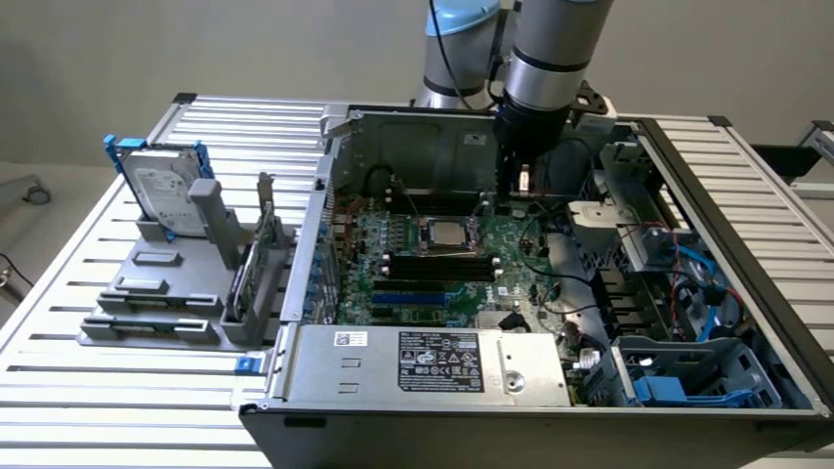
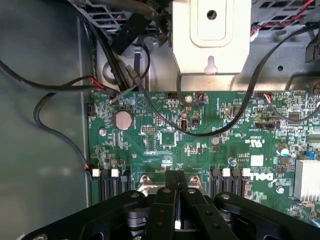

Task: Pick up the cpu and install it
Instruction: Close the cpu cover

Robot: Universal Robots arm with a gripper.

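Gripper [image 1: 524, 186] seen shut, nothing held, hovering over motherboard [image 2: 210, 135]. Cpu [image 1: 447, 234] spotted below gripper, toward exterior view's left, lying in socket [image 1: 419, 237]. Placement judged done; latching unconfirmed.

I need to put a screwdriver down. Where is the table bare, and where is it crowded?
Bare: the table between the grey fixture and its near edge, and beyond the hard drive. Crowded: inside the case, with cables around the gripper.

cpu [image 1: 451, 234]: small thin square chip, pale silvery top. Lies flat, seated in the dark metal-framed socket at the middle of the motherboard.
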